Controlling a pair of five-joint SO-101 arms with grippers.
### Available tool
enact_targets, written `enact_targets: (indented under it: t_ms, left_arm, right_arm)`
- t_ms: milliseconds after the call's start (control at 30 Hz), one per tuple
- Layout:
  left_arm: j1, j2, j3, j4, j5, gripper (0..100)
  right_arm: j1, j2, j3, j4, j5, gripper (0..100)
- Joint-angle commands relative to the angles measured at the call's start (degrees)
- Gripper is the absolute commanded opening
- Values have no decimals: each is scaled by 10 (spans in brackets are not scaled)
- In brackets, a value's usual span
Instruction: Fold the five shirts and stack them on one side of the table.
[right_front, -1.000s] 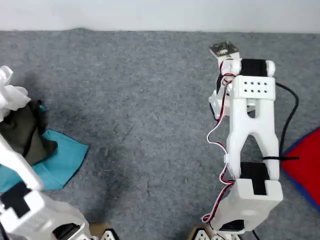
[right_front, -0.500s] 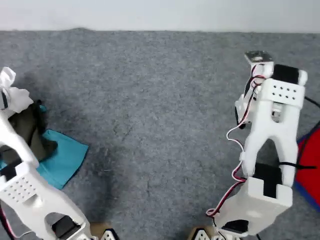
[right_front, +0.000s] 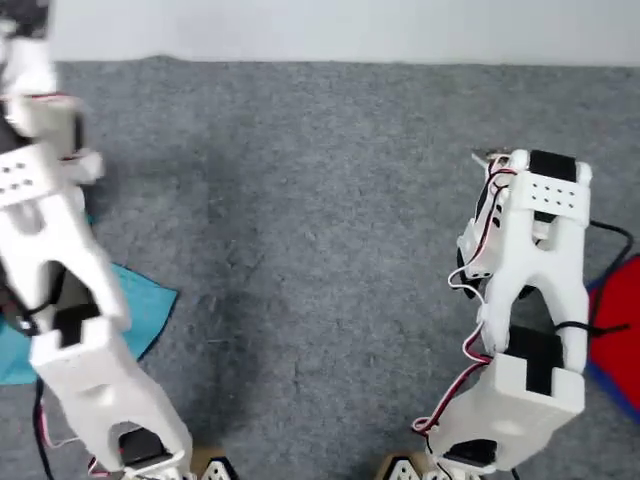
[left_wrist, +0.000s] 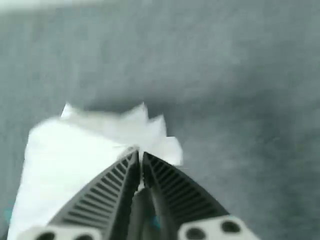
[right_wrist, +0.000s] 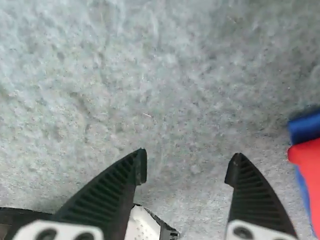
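My left gripper (left_wrist: 139, 156) is shut, and a white shirt (left_wrist: 75, 150) bunches at its fingertips over the grey table. In the high view the left arm (right_front: 55, 230) stretches along the table's left side toward the far corner. A teal shirt (right_front: 145, 310) lies flat beneath it. My right gripper (right_wrist: 187, 167) is open just above bare grey felt with nothing between its fingers. A red shirt with a blue edge (right_wrist: 305, 147) lies close beside it. From above, that red shirt (right_front: 618, 335) sits at the table's right edge, next to the right arm (right_front: 530, 260).
Grey felt (right_front: 320, 200) covers the table, with wide free room between the arms. A pale wall (right_front: 350, 30) bounds the far side. Both arm bases stand at the near edge.
The left arm has swung up and toward the far left corner, now covering the dark shirt that lay on the teal one. The right arm has shifted right and pulled back slightly.
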Motion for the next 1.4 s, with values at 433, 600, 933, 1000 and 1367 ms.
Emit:
enact_targets:
  t_ms: [433, 600, 933, 1000, 1367]
  left_arm:
    - [390, -296, 263, -2, 22, 17]
    - [185, -297, 338, -30, 127, 150]
    - [-119, -295, 495, -192, 213, 317]
    - [-142, -293, 525, -251, 213, 317]
    - [-213, -84, 448, -347, 208, 316]
  right_arm:
    - [-1, -32, -3, 23, -4, 266]
    - [-4, -28, -3, 23, -4, 266]
    - [-4, -27, -3, 22, -4, 266]
    - [-2, -27, -3, 22, -4, 266]
    - [-2, -27, -3, 24, -4, 266]
